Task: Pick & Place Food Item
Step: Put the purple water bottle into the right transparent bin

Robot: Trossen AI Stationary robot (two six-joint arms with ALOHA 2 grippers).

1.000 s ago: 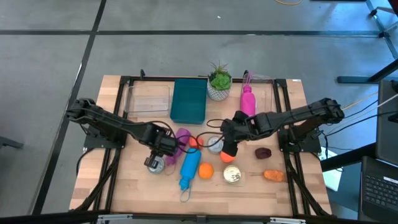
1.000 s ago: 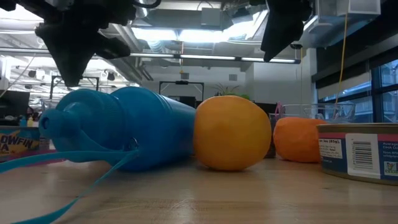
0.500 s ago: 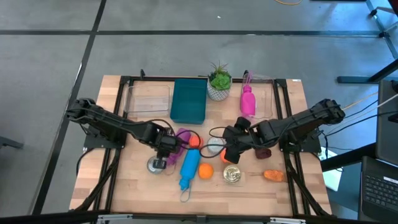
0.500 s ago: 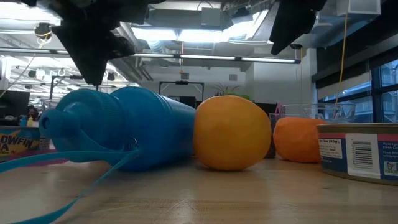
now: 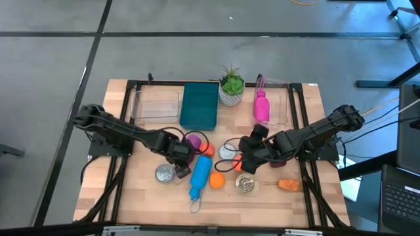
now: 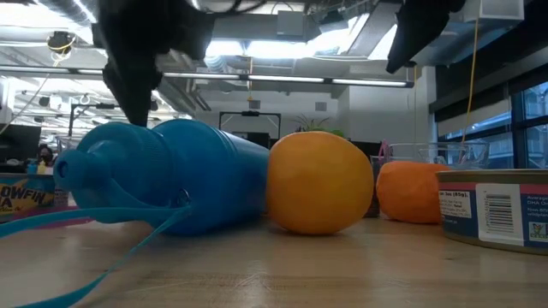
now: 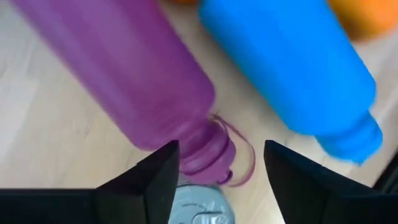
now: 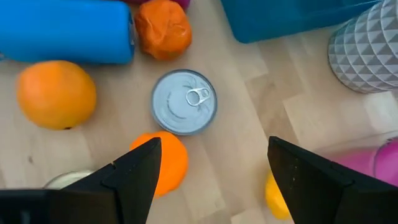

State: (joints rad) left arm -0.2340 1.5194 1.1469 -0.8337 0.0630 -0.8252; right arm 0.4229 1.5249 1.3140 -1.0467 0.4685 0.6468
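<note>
Two dark arms reach in over the pale wooden table (image 5: 141, 196), the left from nine o'clock, the right from three o'clock. At twelve o'clock from the centre of the table stands an open teal plastic bin (image 5: 199, 105). A blue plastic bottle with a strap (image 5: 200, 176) lies at seven o'clock, and a purple plastic bottle (image 7: 134, 81) lies just beside it at nine o'clock.

The left gripper (image 7: 217, 180) hangs over the purple bottle's neck, its fingers (image 7: 158, 180) spread apart and empty. The right gripper (image 8: 211, 180), near the centre at four o'clock, is also spread wide and holds nothing.

A round orange fruit (image 5: 217, 180) rests on the wood at six o'clock, touching the blue bottle's side. A smaller orange ball (image 8: 165, 162) lies under the right gripper, just beside a silver pull-tab tin can (image 8: 184, 102) standing upright. A crumpled orange lump (image 8: 163, 28) sits by the blue bottle's base.
</note>
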